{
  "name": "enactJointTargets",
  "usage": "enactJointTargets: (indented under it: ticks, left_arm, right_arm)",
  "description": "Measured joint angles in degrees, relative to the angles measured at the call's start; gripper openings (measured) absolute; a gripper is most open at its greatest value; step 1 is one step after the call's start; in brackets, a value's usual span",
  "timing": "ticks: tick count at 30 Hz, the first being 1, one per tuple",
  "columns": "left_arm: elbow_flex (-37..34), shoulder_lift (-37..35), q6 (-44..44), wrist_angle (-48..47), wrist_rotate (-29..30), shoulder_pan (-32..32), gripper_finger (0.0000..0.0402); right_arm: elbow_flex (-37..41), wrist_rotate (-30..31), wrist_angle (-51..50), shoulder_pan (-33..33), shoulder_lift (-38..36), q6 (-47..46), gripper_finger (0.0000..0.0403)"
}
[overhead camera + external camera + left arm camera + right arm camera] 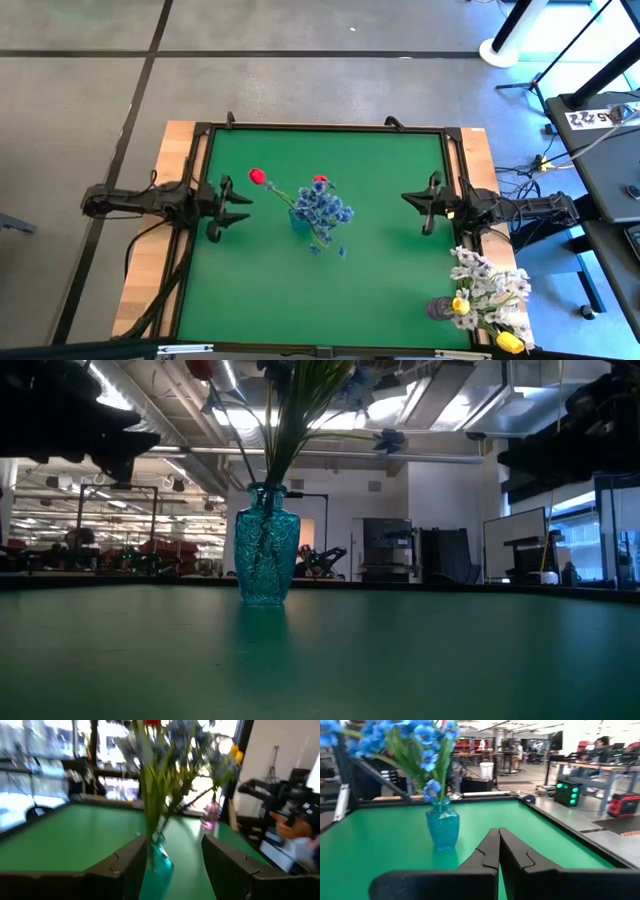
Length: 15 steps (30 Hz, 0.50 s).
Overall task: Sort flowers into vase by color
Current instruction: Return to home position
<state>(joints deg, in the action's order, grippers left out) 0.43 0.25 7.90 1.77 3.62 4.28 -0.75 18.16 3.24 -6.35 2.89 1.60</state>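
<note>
A: where's the blue vase [299, 222] with the blue flowers [325, 210]?

B: middle of the table [385, 290], between both arms, touching neither. the left gripper [244, 207] is spread and empty, the right gripper [408, 198] is pinched closed on nothing.

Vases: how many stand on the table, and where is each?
2. The teal vase stands near the table's middle, holding blue and red flowers. The purple vase stands at the table's bottom-right corner in the high view, holding white and yellow flowers.

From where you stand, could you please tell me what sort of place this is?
Probably an open robotics lab or workshop: a green table between the left arm and right arm, exposed ceiling pipes, and workbenches with equipment behind.
</note>
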Motion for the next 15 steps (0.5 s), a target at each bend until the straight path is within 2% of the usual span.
enactJointTargets:
  ticks: [6,15]
  left_arm:
    - [0.0,0.0,-3.8,-0.9,-2.8,-3.2,0.0185]
    - [0.1,1.5,-4.0,-1.2,-3.2,-3.1,0.0185]
  right_arm:
    - [0.0,-1.8,0.1,0.0,0.0,0.0,0.0005]
    - [0.1,-2.3,0.2,0.0,0.0,0.0,0.0005]
